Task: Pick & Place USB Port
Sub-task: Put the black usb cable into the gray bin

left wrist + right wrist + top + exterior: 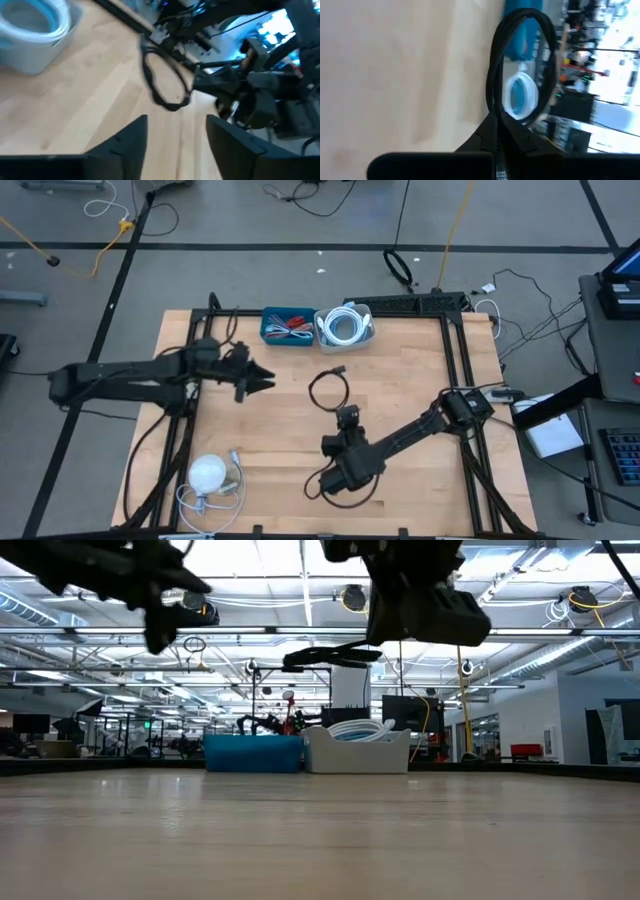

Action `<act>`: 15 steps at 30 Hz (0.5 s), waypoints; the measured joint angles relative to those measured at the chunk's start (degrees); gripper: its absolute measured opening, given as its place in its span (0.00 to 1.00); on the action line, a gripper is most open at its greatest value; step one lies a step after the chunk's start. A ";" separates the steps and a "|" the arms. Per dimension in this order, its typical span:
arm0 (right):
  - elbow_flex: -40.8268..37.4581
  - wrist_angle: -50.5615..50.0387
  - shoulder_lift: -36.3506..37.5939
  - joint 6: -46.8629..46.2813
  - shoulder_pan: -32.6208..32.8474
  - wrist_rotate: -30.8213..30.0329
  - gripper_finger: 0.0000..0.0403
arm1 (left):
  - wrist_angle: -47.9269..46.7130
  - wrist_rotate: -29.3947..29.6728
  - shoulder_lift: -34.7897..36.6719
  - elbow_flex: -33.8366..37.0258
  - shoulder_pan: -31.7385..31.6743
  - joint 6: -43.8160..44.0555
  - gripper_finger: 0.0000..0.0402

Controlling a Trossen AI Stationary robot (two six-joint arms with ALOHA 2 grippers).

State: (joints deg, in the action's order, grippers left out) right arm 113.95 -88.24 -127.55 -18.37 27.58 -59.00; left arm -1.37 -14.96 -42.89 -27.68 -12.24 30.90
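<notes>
I see the wooden table (pixel 400 370) filling the frame's middle. The left gripper (pixel 262 381), centre-left, stands released and empty. The right gripper (pixel 347 417), just below centre, is clenched on the black USB cable (pixel 329 390), looped at centre.

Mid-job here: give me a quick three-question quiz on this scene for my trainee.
1. True or false: the left gripper is shut on a cable.
2. Which gripper holds the black cable loop? A) left B) right C) neither
3. Fill in: the white cable coil lies in the ____ bin, beside the blue bin.
Key: 1 false, it is open and empty. 2 B, the right gripper is shut on it. 3 white; it is the white bin.
</notes>
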 joint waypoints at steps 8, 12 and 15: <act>0.00 2.16 0.00 7.62 -2.35 -9.22 0.00 | 28.79 -17.61 -20.03 -0.04 -7.45 3.87 0.59; 0.02 5.79 0.00 13.72 -3.00 -12.07 0.00 | 36.04 -22.97 -28.16 -0.04 -10.49 6.38 0.60; 0.04 9.46 0.00 17.95 -2.98 -13.00 0.00 | 41.44 -26.51 -31.98 -0.04 -12.19 8.72 0.60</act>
State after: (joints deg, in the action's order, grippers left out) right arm 113.99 -78.78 -127.55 -0.42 24.60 -72.00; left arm 40.06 -41.47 -74.87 -27.73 -24.43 39.62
